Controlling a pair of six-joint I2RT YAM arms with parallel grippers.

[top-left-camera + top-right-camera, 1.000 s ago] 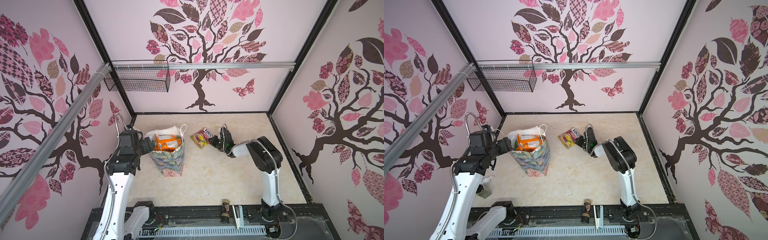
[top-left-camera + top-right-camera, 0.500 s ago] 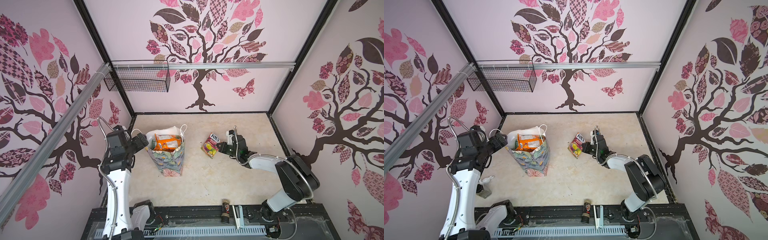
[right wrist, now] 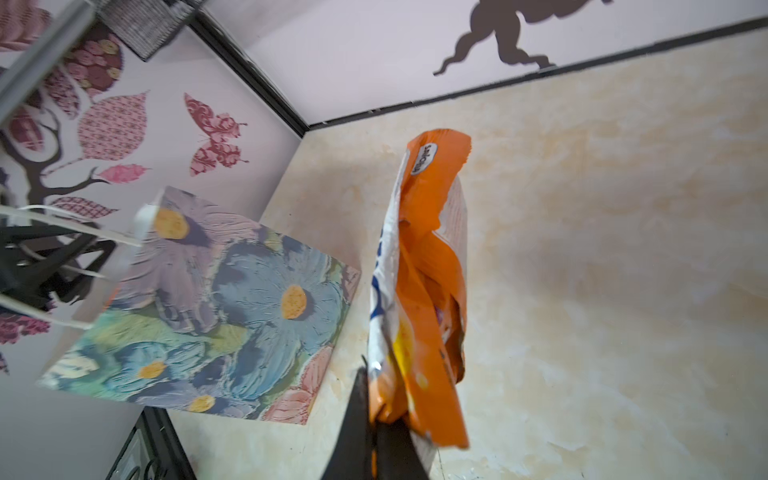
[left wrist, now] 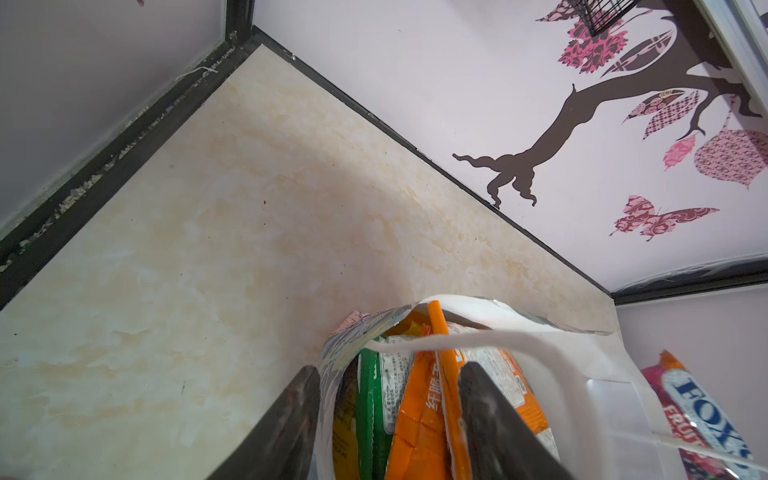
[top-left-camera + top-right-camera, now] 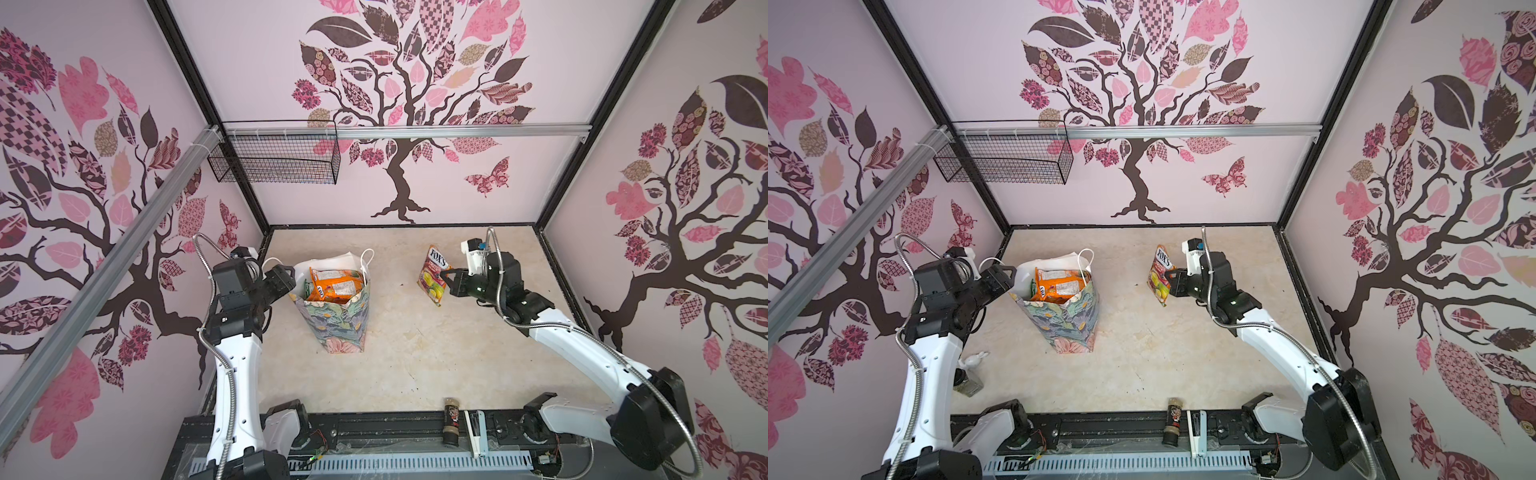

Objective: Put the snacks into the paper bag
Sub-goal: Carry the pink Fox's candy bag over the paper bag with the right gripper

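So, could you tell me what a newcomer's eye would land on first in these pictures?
The flowered paper bag stands left of centre, stuffed with orange snack packets, with the left gripper at its rim. To its right, the right gripper is shut on a bright FOX'S packet, held by its edge.

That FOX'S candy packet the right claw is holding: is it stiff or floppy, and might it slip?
Probably floppy: the FOX'S candy packet looks creased and buckled where the right gripper pinches one edge. Likely light, since that narrow pinch alone holds it up. Its glossy film looks slick, so it might slide out if swung.
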